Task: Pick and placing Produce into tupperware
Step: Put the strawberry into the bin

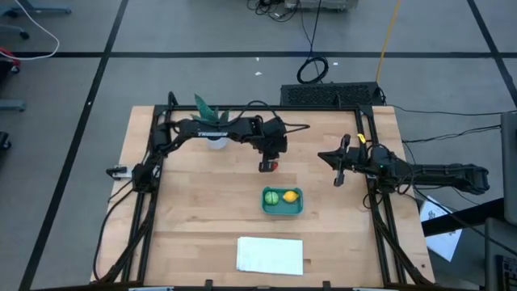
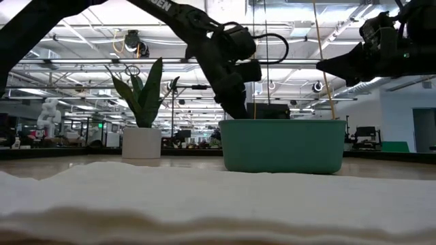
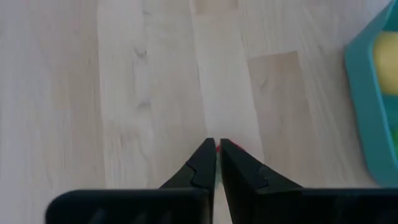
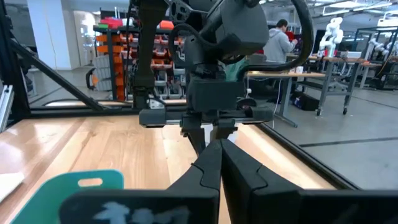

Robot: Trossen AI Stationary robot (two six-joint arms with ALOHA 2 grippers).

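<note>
A wooden surface [image 1: 186,218] is seen from above, with two dark arms over it. On the left side, near the back, a potted green plant [image 1: 212,121] in a white pot is found. The left arm is stretched across to the middle, and its left tool [image 1: 268,166] is pointed down at the wood. Its two dark fingers [image 3: 202,168] are pressed almost together, and a small bit of red shows beyond their tips. This is the red strawberry [image 1: 274,166], and it is just above or on the wood; which one cannot be told.

A little nearer the front from there, the teal tupperware [image 1: 283,210] is set on the wood, close to the left tool but not touching it. Inside it, the round green piece [image 1: 271,196] is placed on the left and the yellow lemon [image 1: 290,196] on the right, side by side.

In front of the tupperware, a flat white rectangle [image 1: 270,255] is laid near the front edge.

On the right side, the right tool [image 1: 339,176] is held up over the wood, well apart from the tupperware. Its fingers [image 4: 208,168] are closed tight, and nothing is held in them.
</note>
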